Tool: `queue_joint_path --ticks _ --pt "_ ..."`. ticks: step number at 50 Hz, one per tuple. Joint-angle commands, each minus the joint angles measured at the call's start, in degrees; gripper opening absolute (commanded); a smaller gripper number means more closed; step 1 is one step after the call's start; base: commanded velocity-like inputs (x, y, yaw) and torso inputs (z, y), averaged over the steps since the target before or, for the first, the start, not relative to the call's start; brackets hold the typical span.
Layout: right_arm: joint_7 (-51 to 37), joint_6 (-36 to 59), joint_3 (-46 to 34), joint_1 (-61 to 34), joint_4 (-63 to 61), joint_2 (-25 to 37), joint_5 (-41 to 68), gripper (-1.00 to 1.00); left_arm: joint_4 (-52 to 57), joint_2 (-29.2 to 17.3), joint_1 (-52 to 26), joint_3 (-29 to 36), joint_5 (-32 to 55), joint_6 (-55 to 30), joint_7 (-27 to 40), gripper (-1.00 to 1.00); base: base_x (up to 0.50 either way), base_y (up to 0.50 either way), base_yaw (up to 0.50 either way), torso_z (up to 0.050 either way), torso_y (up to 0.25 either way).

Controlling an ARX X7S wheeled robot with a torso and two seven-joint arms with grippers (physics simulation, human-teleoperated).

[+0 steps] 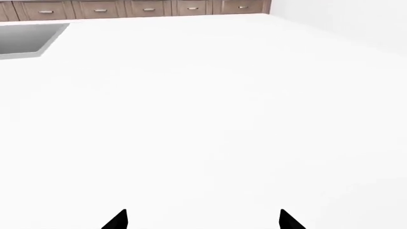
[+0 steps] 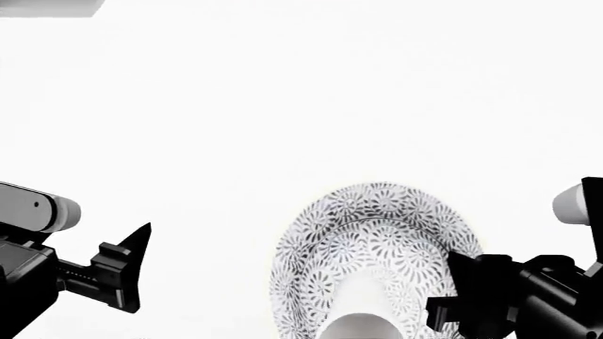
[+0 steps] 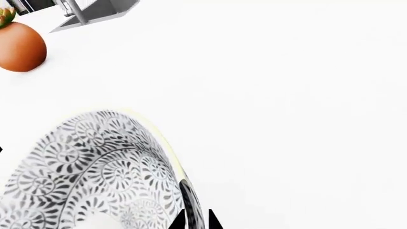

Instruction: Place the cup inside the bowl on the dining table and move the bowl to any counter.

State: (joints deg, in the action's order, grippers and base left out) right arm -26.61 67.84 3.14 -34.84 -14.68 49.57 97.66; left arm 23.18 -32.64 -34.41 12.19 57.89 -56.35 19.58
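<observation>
The bowl [image 2: 377, 233], black-and-white floral with a pale rim, is at the bottom middle of the head view, and the white cup [image 2: 363, 323] lies on its side inside it. My right gripper [image 2: 462, 282] is shut on the bowl's right rim; in the right wrist view its tips [image 3: 194, 220] straddle the wall of the bowl [image 3: 95, 162]. Whether the bowl rests on the white counter [image 2: 282, 106] or hangs above it, I cannot tell. My left gripper [image 2: 135, 268] is open and holds nothing, left of the bowl, over the bare counter [image 1: 222, 95]. The dining table is out of view.
A grey sink [image 1: 25, 38] is set in the counter at its far left, and its corner [image 2: 47, 7] also shows from the head. Brown drawer fronts [image 1: 146, 8] run behind the counter. An orange-brown pot with a small plant [image 3: 22, 46] stands beside the sink fittings [image 3: 83, 12].
</observation>
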Motion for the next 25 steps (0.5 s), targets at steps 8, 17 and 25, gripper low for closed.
queue_joint_path --ticks 8,17,25 --pt "0.6 -1.1 1.3 0.8 -0.1 1.1 0.0 -1.0 -0.3 0.2 -0.2 0.6 -0.1 0.3 0.0 1.0 -0.02 -0.5 0.0 0.0 0.0" --pt "0.4 -1.3 1.8 1.3 -0.4 1.7 0.5 -1.0 0.5 -2.1 1.0 -1.1 1.2 0.6 -1.1 1.0 -0.01 -0.5 0.0 0.0 0.0" --pt "0.8 -1.9 2.5 2.8 -0.8 1.9 0.3 -1.0 -0.2 -0.4 0.3 0.5 0.1 0.7 -0.1 1.0 0.0 -0.5 0.0 0.0 0.0"
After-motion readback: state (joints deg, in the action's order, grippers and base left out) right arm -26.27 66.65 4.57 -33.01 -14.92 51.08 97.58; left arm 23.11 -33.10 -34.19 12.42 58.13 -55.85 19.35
